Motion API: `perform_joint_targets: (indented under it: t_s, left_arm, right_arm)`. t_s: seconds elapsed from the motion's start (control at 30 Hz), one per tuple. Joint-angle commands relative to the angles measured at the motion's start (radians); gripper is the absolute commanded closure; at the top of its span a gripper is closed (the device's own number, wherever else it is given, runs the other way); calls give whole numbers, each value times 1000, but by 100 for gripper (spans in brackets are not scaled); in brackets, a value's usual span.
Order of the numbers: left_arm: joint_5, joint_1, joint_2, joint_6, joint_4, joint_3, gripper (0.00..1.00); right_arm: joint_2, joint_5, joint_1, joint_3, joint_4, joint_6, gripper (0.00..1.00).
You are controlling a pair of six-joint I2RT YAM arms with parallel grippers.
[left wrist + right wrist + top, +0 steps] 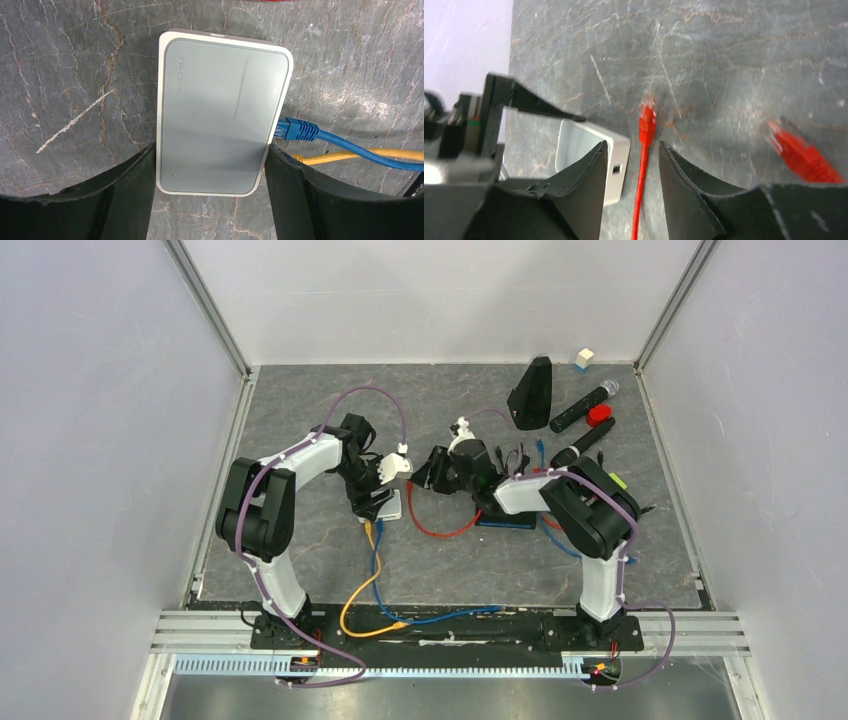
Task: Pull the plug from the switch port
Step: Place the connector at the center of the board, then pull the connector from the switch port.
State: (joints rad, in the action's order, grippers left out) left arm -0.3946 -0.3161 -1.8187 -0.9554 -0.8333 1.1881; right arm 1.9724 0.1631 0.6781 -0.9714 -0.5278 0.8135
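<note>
The grey-white switch (220, 120) lies flat on the dark stone table. My left gripper (210, 149) has its two black fingers against the switch's long sides near one end. A blue plug (295, 130) sits in the switch's side, and a yellow cable (360, 156) runs in below it. The red plug (647, 120) lies loose on the table beside the switch (621, 150), apart from its small empty port. My right gripper (632, 144) stands open astride the red cable (640, 190), neither finger touching it. From above, both grippers meet at the switch (390, 506).
A second red plug (804, 155) lies to the right. At the back right are a black wedge (532, 392), two black microphones (583, 405), a red cap (599, 414) and a white cube (584, 358). Blue and yellow cables (375, 585) trail toward the near edge.
</note>
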Motion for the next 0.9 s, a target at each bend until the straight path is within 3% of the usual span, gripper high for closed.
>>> perform_joint_targets:
  t_s: [0.0, 0.3, 0.53, 0.87]
  left_arm:
    - [-15, 2, 6, 27, -19, -5, 41]
    - [-21, 2, -1, 23, -24, -4, 41]
    - [-30, 2, -9, 22, -34, 1, 41]
    - [-37, 2, -5, 20, -33, 2, 41]
  right_arm:
    - [-137, 38, -1, 111, -81, 0, 55]
    - [-229, 156, 45, 244, -207, 96, 56]
    - [-68, 209, 182, 191, -345, 198, 55]
    - [45, 201, 190, 166, -383, 305, 54]
